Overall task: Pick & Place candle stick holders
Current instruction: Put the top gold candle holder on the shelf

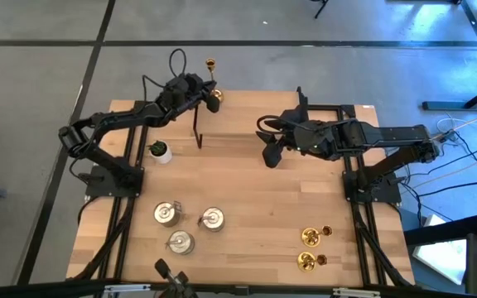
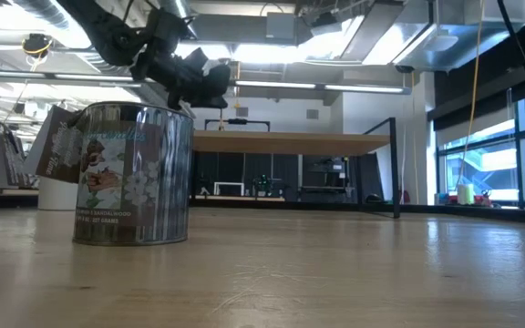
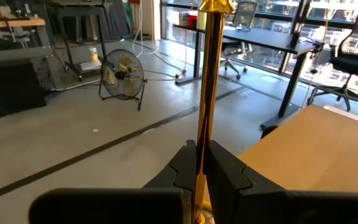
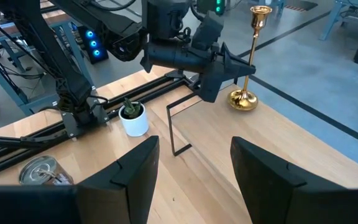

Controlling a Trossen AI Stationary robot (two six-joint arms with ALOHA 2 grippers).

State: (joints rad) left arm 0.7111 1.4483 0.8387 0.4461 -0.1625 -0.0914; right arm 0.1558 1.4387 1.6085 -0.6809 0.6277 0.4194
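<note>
1. We see the left gripper point(image 1: 208, 97) at the far edge of the light wooden table point(image 1: 247, 190), fingers point(image 3: 225, 168) clamped on the slim stem of a shiny gold candle stick holder with a round base point(image 4: 248, 62).
2. In the right wrist view that holder stands upright, base on or just above the tabletop near the far edge; we cannot tell if it is touching.
3. The right gripper point(image 1: 270, 154) hovers over the middle of the table's far half, jaws parted, holding nothing.
4. Two more shiny gold candle stick holders point(image 1: 311, 248) stand upright near the right near corner, close together.
5. Three squat round silvery candle tins point(image 1: 189, 226) sit clustered on the left near part; in the low view one of them point(image 2: 133, 173) carries a floral label and a paper tag.
6. A tiny white pot with a green plant point(image 1: 161, 151) stands on the left side, below the left arm.
7. A thin black metal bracket point(image 1: 199, 132) stands between the pot and the right gripper, apart from both.
</note>
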